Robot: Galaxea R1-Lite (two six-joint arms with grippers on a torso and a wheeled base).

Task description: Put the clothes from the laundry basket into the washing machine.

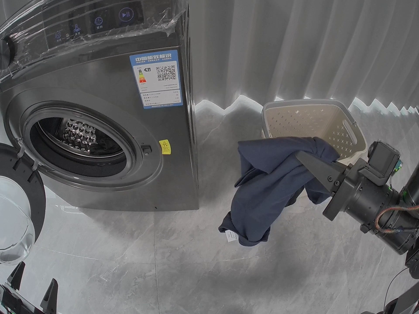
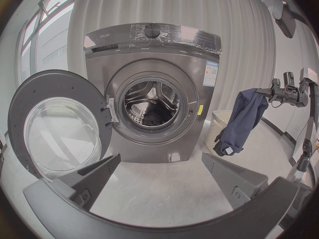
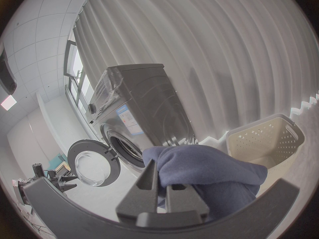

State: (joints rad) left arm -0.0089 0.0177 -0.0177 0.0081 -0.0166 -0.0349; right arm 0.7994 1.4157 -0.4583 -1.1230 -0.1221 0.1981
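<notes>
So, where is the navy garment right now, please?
The navy garment hangs from the right gripper, at the near edge of the laundry basket, right of the washing machine in the head view.

Pale pleated curtain (image 1: 305, 35) across the back, daylight glowing under its hem. Glossy grey marbled floor (image 1: 174, 262). Tall windows (image 2: 36, 43) where the curtain ends. Tiled ceiling (image 3: 40, 14), one square light panel (image 3: 8, 102) lit.

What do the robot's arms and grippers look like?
Both grippers are dark grey, with two wedge-shaped fingers that taper to points. The left gripper has ribbed pads and a screw in each finger. The right gripper sits on a black, cylindrical right arm with an orange braided cable looping along it and a small black camera box on top.
</notes>
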